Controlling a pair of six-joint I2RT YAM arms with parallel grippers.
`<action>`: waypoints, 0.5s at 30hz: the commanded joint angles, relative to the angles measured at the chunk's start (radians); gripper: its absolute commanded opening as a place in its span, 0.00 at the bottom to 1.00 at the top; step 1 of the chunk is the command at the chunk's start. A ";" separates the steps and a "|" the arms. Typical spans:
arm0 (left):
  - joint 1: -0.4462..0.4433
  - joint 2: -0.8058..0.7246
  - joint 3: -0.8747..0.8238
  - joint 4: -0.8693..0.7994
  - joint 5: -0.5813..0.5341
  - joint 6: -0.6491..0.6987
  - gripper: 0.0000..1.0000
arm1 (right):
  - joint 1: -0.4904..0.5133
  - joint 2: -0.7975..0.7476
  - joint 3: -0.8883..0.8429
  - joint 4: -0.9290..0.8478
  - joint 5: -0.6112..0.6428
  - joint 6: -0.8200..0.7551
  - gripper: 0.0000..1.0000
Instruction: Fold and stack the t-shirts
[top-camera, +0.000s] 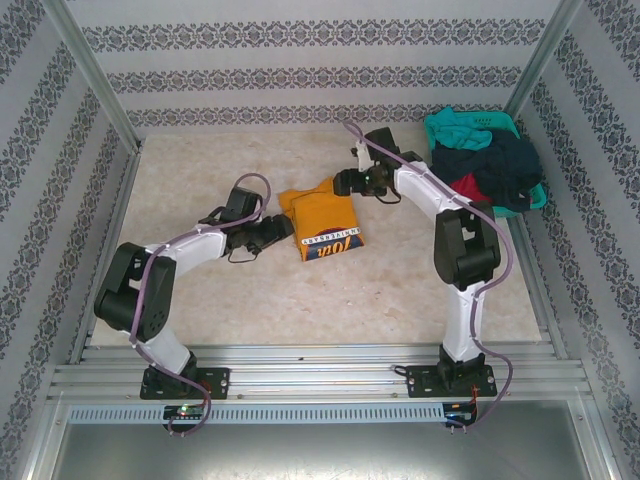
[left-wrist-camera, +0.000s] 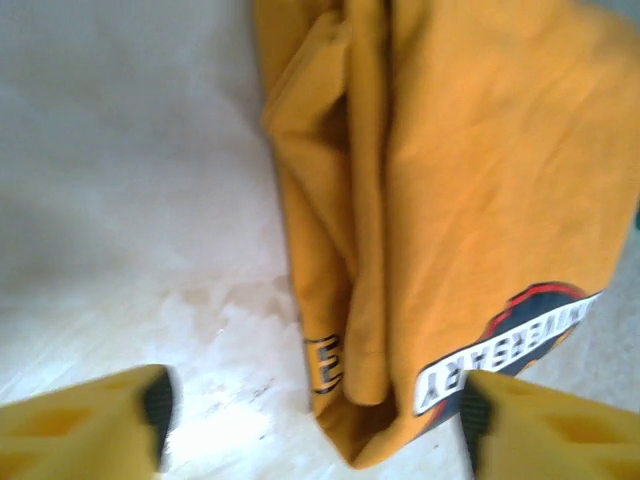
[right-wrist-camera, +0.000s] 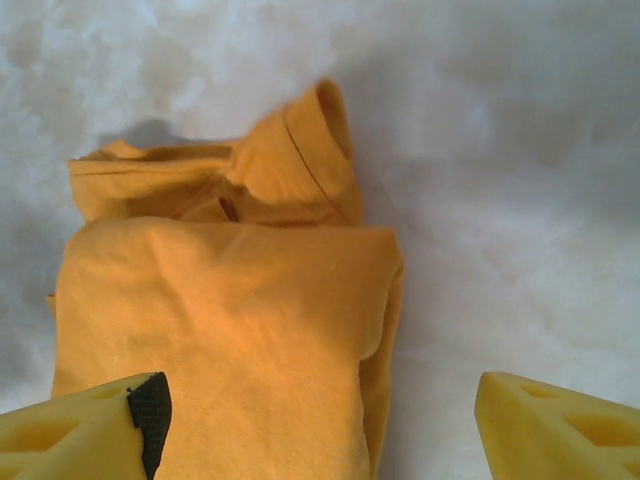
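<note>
An orange-yellow t-shirt (top-camera: 322, 222) lies folded into a small bundle mid-table, its printed logo facing up at the near end. My left gripper (top-camera: 283, 230) sits at the bundle's left edge, jaws open, nothing between them; in its wrist view the shirt (left-wrist-camera: 450, 200) has a folded corner between the yellow fingertips (left-wrist-camera: 110, 420). My right gripper (top-camera: 345, 183) hovers at the bundle's far right corner, open and empty; below it the folded shirt (right-wrist-camera: 220, 330) has a sleeve sticking out at the far side. More t-shirts, teal, navy and red (top-camera: 490, 165), are piled at the back right.
The teal plastic basket (top-camera: 505, 125) holds the pile at the table's back right corner, close to the right arm's elbow. Patterned walls and metal frame posts enclose the table. Bare tabletop (top-camera: 300, 300) stretches in front of the bundle.
</note>
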 joint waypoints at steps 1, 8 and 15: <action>0.011 0.056 0.068 0.065 0.004 0.005 0.94 | 0.016 0.056 -0.002 -0.001 -0.135 0.139 0.76; 0.005 0.263 0.263 -0.011 -0.010 -0.055 0.96 | 0.036 0.151 0.054 -0.009 -0.226 0.145 0.60; -0.010 0.321 0.326 -0.062 0.053 -0.053 0.60 | 0.056 0.104 -0.052 0.025 -0.223 0.163 0.37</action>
